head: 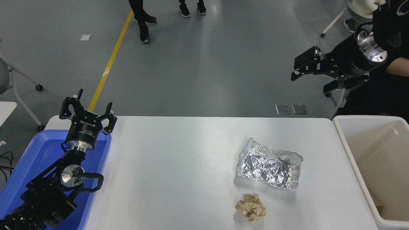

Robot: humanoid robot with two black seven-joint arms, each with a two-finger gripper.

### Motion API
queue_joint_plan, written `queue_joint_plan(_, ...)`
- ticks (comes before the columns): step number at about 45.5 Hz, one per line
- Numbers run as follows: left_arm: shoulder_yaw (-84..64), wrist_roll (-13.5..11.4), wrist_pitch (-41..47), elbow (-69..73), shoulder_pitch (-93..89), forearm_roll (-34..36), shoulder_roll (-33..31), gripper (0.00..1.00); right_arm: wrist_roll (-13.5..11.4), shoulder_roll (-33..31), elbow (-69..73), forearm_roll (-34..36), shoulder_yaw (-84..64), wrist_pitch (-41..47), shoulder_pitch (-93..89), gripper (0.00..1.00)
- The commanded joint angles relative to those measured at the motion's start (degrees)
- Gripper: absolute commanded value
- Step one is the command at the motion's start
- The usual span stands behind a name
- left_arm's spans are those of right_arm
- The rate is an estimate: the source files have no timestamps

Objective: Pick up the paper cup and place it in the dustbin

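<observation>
- The paper cup cannot be seen anywhere; it is not on the table (179, 166), and the small part of the dustbin's floor that shows holds only a brown scrap at the lower edge.
- The dustbin (348, 150), big and cream-white with a thick round rim, is set against the right end of the table.
- The right tool (311, 73) is held high up, beyond the table's far right corner and above the floor; its fingers are spread apart and nothing is held between them.
- A crinkled silver foil tray (269, 167) is laid on the right half of the table, near the dustbin but apart from it.
- A crumpled brown paper ball (251, 207) is laid just in front of the tray, not touching it.
- The left tool (88, 110) is parked at the lower left over a blue plastic bin (35, 156), with its fingers spread and nothing held.
- Shoes and legs of people are seen at the top, on the grey floor.
</observation>
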Motion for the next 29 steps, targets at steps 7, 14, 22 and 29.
queue_joint_plan(7,0.0,-0.1,0.0,0.0,0.0,0.0,0.0,0.98,-0.6,4.5,9.5,-0.4,-1.6,1.4,4.1,1.00)
queue_joint_plan(14,-0.1,-0.1,0.0,0.0,0.0,0.0,0.0,0.98,-4.5,7.5,8.0,-1.5,-2.7,1.4,0.6,1.00)
queue_joint_plan(22,0.0,-0.1,0.0,0.0,0.0,0.0,0.0,0.98,-5.2,9.3,8.1,-0.8,-2.6,1.4,0.3,1.00)
queue_joint_plan(29,-0.1,-0.1,0.0,0.0,0.0,0.0,0.0,0.98,-5.2,10.6,8.2,-0.3,-2.1,1.4,0.7,1.00)
